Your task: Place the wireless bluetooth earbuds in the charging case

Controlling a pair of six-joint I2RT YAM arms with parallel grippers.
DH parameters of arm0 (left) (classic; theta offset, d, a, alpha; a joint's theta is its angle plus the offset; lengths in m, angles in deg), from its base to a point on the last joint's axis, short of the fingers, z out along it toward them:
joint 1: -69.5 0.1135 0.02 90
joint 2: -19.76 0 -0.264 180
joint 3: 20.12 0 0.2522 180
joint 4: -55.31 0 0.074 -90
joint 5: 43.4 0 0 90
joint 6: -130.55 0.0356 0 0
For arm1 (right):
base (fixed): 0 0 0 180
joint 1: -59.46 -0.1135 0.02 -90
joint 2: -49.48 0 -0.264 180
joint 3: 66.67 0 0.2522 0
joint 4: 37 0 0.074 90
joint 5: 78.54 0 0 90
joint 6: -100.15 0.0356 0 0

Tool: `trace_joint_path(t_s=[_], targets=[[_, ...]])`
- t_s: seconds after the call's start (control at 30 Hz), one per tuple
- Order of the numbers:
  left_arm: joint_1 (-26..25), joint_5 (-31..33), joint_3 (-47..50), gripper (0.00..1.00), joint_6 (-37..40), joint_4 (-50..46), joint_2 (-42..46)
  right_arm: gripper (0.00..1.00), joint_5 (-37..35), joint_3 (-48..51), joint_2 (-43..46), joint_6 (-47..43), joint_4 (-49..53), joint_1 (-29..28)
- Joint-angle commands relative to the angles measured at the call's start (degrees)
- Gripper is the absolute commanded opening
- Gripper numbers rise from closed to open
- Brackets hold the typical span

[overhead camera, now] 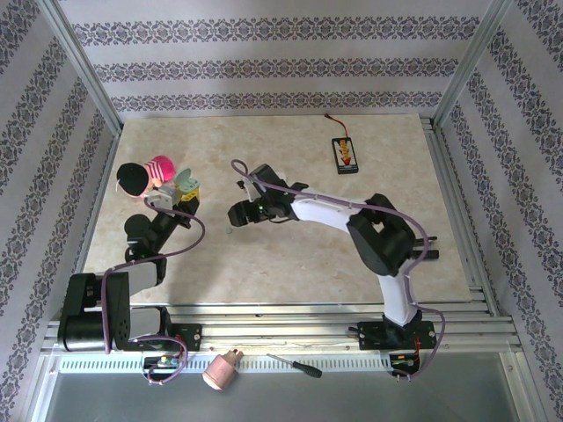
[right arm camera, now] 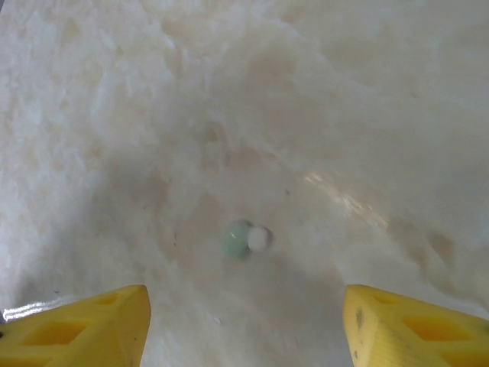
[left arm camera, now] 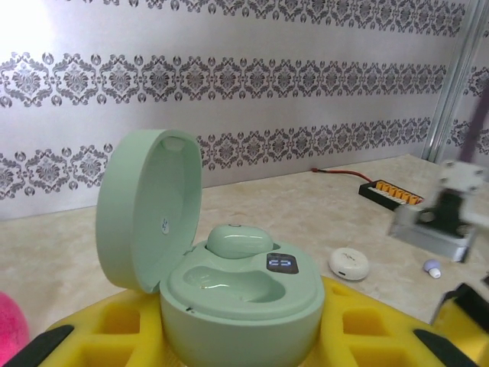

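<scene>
**Open case clamped in the left claw; a loose bud lies before the spread right claw**

In the left wrist view, the charging case (left arm camera: 241, 306) sits low in the centre of the frame. It is pale green and its round lid is hinged up on the left. The yellow fingers (left arm camera: 114, 332) of the left gripper (overhead camera: 182, 195) are closed against its sides and hold it. One seated earbud (left arm camera: 238, 241), also pale green, rests in the far well of the case. To the right of the case a small white case (left arm camera: 348, 264) lies on the table (overhead camera: 308, 264). Further right, a lavender earbud (left arm camera: 432, 267) lies near the blurred end of the other arm.

In the right wrist view, a loose earbud (right arm camera: 244, 238), pale green with a whitish tip, lies on the marbled surface just below the middle of the frame. The right gripper (right arm camera: 244, 325) has its yellow fingers (right arm camera: 84, 325) in the two lower corners. They stand wide apart and touch nothing, and the bud lies ahead of the gap between them.

In the top view, the left claw is at centre left, beside a pink and black soft toy. A flat black device (overhead camera: 345, 154) lies at upper right and a screwdriver (overhead camera: 295, 365) at the bottom edge.
</scene>
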Motion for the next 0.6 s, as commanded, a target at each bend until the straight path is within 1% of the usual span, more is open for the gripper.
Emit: trace_joint_path(t_s=[0.0, 0.13, 0.33, 0.43, 0.57], targets=[[1.6, 0.7, 0.9, 0.21, -2.3, 4.7, 0.0, 0.66, 6.7, -6.9, -5.4, -2.7, 3.4, -0.3], [2.1, -0.1, 1.1, 0.21, -2.8, 5.3, -0.1, 0.63, 12.7, -14.6, -12.3, -3.4, 5.9, -0.1], [2.3, -0.3, 1.5, 0.21, -2.9, 6.1, -0.8, 0.61, 16.0, -20.4, -18.2, -4.1, 8.0, -0.1], [2.2, -0.8, 1.5, 0.21, -3.3, 7.3, -1.5, 0.60, 16.7, -21.2, -18.8, -5.4, 10.1, 0.0], [2.2, -0.8, 1.4, 0.21, -3.6, 7.8, -2.1, 0.58, 17.1, -18.7, -17.0, -6.5, 10.5, 0.0]])
